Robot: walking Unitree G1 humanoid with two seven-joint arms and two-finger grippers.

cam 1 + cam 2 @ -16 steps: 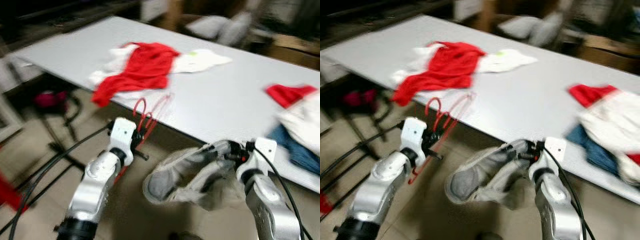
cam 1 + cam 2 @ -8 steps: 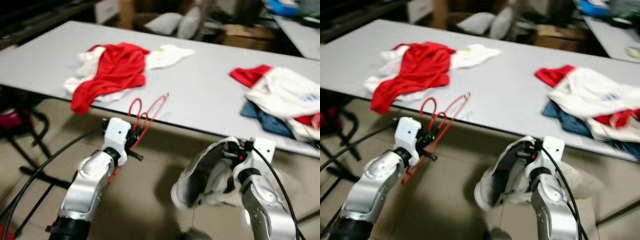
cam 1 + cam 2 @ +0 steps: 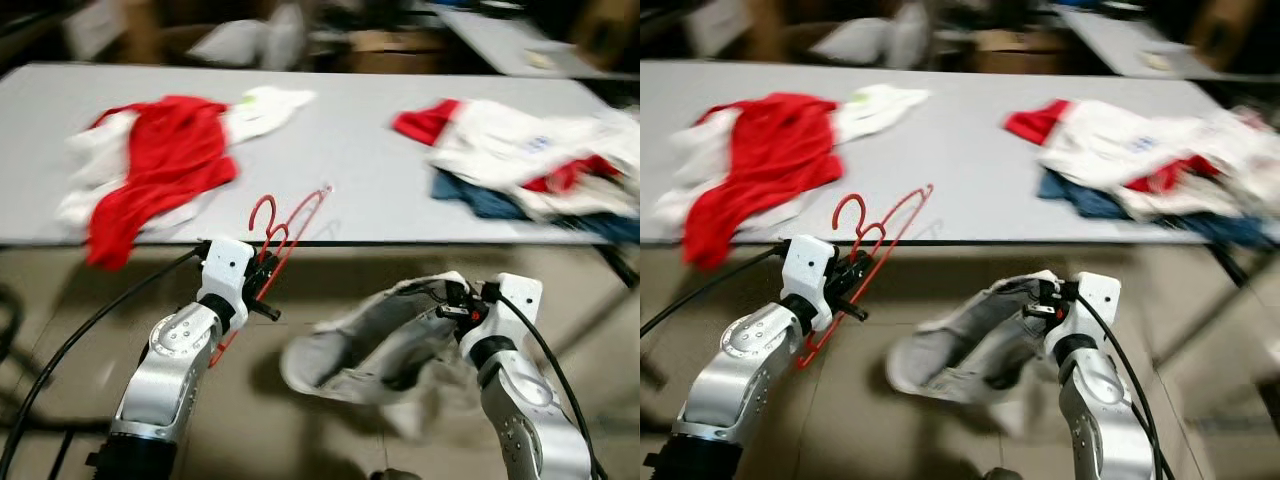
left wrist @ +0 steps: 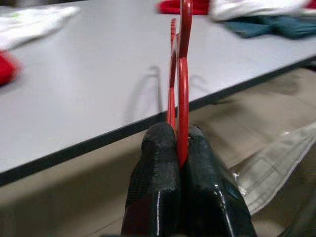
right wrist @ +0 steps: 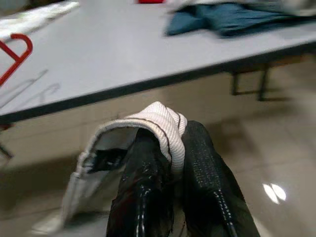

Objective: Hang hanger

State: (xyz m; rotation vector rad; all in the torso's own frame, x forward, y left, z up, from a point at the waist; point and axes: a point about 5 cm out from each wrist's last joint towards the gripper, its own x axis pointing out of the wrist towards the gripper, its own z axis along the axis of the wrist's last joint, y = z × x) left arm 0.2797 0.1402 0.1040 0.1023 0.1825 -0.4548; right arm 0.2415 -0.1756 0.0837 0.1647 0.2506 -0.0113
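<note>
My left gripper point(image 3: 264, 291) is shut on a red hanger point(image 3: 283, 238), held up just below the front edge of the grey table point(image 3: 340, 190). In the left wrist view the hanger rises edge-on from between the black fingers point(image 4: 158, 173). To the right, my right gripper point(image 3: 447, 305) is shut on the ribbed waistband of grey-white trousers point(image 3: 370, 345), which hang open over the floor. The right wrist view shows that waistband point(image 5: 165, 128) pinched between the fingers point(image 5: 143, 182).
A red and white clothes heap point(image 3: 150, 160) lies on the table's left part. A pile of white, blue and red clothes point(image 3: 520, 160) lies on its right part. Boxes and cushions point(image 3: 250, 40) stand behind the table. A table leg point(image 5: 261, 81) stands below.
The whole picture has swung to the right as the camera turned, bringing more of the right clothes pile into view. Both grippers keep their hold; the garment now hangs wider open.
</note>
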